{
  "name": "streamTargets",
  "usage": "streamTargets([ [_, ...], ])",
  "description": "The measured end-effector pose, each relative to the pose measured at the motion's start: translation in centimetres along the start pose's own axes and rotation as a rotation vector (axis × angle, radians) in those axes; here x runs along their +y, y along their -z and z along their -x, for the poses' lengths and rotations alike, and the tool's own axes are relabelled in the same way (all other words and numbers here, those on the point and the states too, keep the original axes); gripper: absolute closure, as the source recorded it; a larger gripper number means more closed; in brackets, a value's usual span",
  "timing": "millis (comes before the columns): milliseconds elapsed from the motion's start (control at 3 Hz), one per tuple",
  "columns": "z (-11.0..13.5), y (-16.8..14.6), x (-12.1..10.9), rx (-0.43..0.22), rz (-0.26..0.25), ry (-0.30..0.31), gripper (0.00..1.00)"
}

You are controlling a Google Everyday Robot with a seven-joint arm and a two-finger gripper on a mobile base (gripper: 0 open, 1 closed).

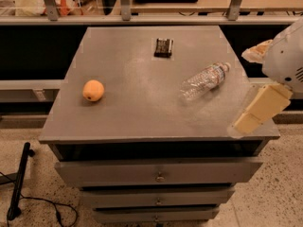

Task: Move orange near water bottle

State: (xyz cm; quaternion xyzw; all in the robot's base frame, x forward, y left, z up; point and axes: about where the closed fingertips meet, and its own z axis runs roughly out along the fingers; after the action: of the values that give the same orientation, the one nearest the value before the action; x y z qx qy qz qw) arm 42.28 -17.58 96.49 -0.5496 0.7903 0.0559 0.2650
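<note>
The orange (93, 90) sits on the grey cabinet top (142, 103) near its left edge. The water bottle (204, 81) lies on its side at the right of the top, white cap pointing to the back right. The two are far apart. My gripper (258, 109) hangs at the right edge of the view, over the cabinet's front right corner, to the right of the bottle and away from the orange. It holds nothing that I can see.
A small black rectangular packet (163, 47) lies near the back middle of the top. The cabinet has drawers (158, 173) below its front edge. A shelf with metal posts (124, 4) runs behind it. A black stand and cable (19, 183) lie on the floor at the left.
</note>
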Motion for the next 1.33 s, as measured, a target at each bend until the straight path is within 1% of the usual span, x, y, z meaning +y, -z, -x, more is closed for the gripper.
streamTargets([
  [333, 3.0, -1.9, 2.5, -0.167, -0.013, -0.082, 0.00],
  [667, 7.4, -3.9, 3.6, -0.335, -0.025, -0.185, 0.00],
  [1000, 11.0, -5.4, 3.2, -0.422, -0.078, -0.264, 0.00],
  [1333, 11.0, -5.4, 3.2, -0.422, -0.078, -0.263, 0.00],
])
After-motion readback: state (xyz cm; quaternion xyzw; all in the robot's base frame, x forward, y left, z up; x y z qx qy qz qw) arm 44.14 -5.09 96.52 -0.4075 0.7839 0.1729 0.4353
